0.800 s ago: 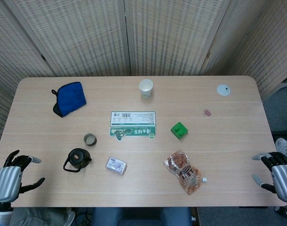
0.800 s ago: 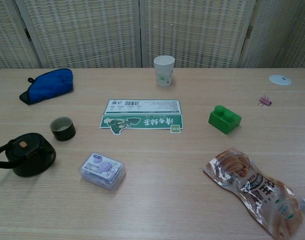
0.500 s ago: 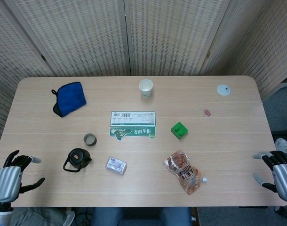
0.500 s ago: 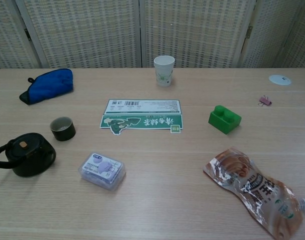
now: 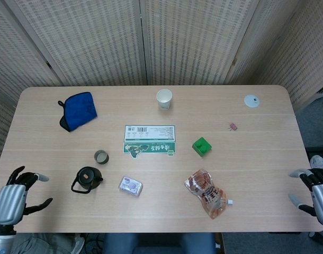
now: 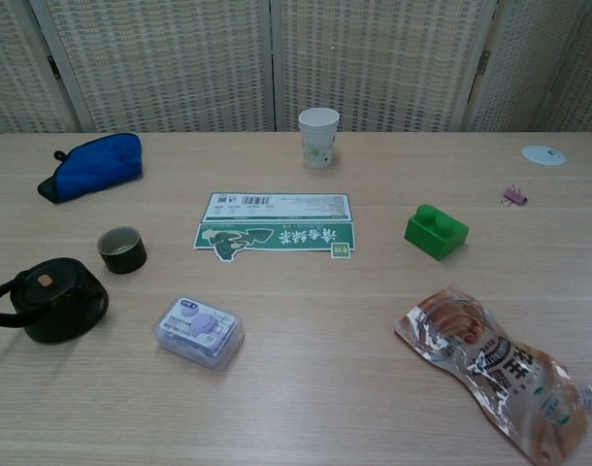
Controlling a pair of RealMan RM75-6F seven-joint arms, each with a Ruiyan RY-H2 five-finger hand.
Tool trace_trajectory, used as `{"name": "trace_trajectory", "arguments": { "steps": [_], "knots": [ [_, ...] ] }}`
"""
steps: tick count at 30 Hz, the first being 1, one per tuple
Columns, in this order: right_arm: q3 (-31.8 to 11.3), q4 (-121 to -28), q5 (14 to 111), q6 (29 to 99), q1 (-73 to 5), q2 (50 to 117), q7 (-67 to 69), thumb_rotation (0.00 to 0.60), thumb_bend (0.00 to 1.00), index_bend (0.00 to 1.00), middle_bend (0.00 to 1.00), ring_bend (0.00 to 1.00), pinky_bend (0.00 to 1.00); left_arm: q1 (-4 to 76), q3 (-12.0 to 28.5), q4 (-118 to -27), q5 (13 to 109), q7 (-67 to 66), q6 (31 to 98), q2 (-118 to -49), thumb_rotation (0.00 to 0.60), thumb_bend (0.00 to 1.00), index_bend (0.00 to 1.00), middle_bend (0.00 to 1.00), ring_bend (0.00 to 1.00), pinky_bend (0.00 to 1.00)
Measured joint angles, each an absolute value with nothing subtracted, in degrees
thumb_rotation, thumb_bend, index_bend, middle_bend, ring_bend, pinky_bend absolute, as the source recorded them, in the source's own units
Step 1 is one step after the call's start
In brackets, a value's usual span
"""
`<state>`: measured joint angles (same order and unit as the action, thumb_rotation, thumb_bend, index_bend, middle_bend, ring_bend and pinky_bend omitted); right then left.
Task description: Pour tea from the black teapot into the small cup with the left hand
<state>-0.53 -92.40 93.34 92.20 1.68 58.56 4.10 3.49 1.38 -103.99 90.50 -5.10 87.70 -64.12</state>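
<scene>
Head view: both robot hands—left (image 5: pixel 10 197), right (image 5: pixel 319 193)—spread, empty, flanking black teapot (image 5: pixel 88 179) and small cup (image 5: pixel 101 156).

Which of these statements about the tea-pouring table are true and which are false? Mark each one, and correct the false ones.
1. The left hand grips the black teapot. False: the hand hangs at the table's near left edge, apart from the teapot, holding nothing.
2. The small cup stands upright on the table, beside the teapot and further from the robot. True.
3. The teapot's handle points toward the left hand. True.
4. The green block lies inside the white paper cup. False: the block sits on the bare table, well apart from the paper cup.
5. The right hand holds the snack pouch. False: it is at the table's right edge, holding nothing.
</scene>
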Motion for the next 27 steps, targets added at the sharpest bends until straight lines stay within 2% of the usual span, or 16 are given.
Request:
{"name": "trace_trajectory", "arguments": {
  "steps": [8, 19, 27],
  "knots": [
    [-1.2, -93.1, 92.6, 92.0, 1.3, 58.2, 3.2, 0.600, 0.17, 0.38, 0.35, 0.28, 0.26, 6.4, 1.4, -103.4, 93.1, -2.9, 84.7, -63.9, 0.600, 0.15, 0.42, 0.40, 0.30, 0.09],
    [-1.5, -93.8, 91.7, 91.7, 1.3, 57.7, 2.4, 0.600, 0.17, 0.38, 0.35, 0.28, 0.26, 13.7, 0.1, -100.8, 99.0, 1.5, 76.1, -64.4, 0.600, 0.15, 0.42, 0.40, 0.30, 0.08],
    [-1.5, -93.7, 91.3, 91.7, 1.4, 57.7, 2.5, 0.600, 0.17, 0.38, 0.35, 0.28, 0.26, 18.1, -0.6, -99.2, 99.7, 1.6, 70.0, -66.1, 0.600, 0.15, 0.41, 0.40, 0.30, 0.07]
  ]
}}
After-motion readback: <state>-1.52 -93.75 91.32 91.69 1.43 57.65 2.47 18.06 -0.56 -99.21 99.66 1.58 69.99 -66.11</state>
